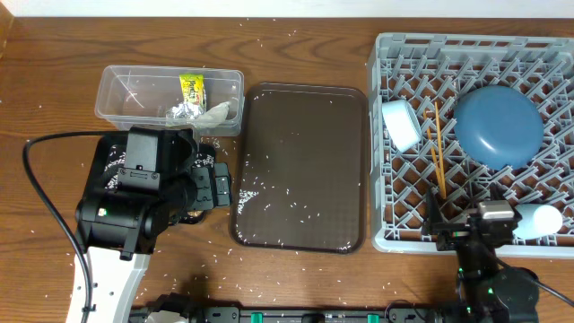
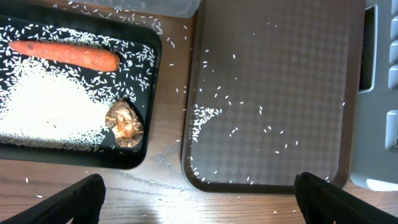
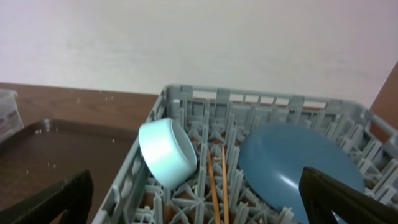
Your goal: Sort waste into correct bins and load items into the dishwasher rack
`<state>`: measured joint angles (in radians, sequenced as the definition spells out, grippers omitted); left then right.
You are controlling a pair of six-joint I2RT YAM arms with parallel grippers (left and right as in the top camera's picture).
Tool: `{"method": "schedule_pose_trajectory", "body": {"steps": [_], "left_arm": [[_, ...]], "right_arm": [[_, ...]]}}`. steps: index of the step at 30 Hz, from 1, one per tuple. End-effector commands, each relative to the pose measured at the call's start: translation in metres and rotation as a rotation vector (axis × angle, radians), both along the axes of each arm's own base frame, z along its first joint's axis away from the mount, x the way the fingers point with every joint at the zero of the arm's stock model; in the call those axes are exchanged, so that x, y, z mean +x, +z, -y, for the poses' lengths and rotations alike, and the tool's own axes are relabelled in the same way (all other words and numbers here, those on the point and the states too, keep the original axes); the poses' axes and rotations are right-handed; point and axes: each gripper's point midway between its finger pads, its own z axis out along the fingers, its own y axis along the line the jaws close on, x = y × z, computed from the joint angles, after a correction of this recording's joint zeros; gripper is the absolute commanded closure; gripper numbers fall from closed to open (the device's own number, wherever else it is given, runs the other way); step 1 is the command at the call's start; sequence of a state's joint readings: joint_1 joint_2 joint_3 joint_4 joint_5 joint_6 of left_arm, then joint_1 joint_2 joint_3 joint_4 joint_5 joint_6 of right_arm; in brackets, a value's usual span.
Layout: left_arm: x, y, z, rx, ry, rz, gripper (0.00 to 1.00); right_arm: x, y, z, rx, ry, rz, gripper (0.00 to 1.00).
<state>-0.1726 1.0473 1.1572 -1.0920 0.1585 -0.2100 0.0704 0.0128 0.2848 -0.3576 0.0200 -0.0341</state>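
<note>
The black tray (image 2: 149, 93) holds an orange carrot (image 2: 62, 55), a heap of white rice (image 2: 53, 112) and a brown food lump (image 2: 124, 123). My left gripper (image 2: 199, 208) is open and empty over the table in front of it; it also shows in the overhead view (image 1: 220, 187). The clear tub (image 1: 121, 94) holds a yellow wrapper (image 1: 192, 89), foil (image 1: 182, 111) and a white tissue (image 1: 218, 112). The grey rack (image 1: 386, 235) holds a light blue cup (image 1: 401, 123), chopsticks (image 1: 438, 152), a dark blue dish (image 1: 499, 124) and a white bowl (image 1: 538, 220). My right gripper (image 3: 205, 211) is open and empty at the rack's near edge. The pink cup is out of view.
A dark brown serving tray (image 1: 305, 117) with scattered rice grains lies between the tub and the rack. Loose rice lies on the wooden table (image 1: 54, 54). The left arm's body (image 1: 126, 211) covers the black tray in the overhead view. A wall stands behind the rack.
</note>
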Motion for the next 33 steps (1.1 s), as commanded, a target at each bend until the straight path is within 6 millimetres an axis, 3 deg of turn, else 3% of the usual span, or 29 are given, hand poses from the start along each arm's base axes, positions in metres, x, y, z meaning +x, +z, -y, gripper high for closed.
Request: {"method": "schedule_pose_trajectory", "body": {"steps": [1, 15, 33], "left_arm": [[0.001, 0.002, 0.000, -0.009, 0.006, 0.002, 0.02], [0.001, 0.002, 0.000, -0.009, 0.006, 0.002, 0.02], [0.001, 0.002, 0.000, -0.009, 0.006, 0.001, 0.02]], "right_arm": [[0.002, -0.011, -0.003, -0.008, 0.016, -0.016, 0.01], [0.023, -0.062, -0.005, -0.008, 0.016, -0.013, 0.01], [0.025, -0.062, -0.005, -0.006, 0.016, 0.014, 0.01]]}}
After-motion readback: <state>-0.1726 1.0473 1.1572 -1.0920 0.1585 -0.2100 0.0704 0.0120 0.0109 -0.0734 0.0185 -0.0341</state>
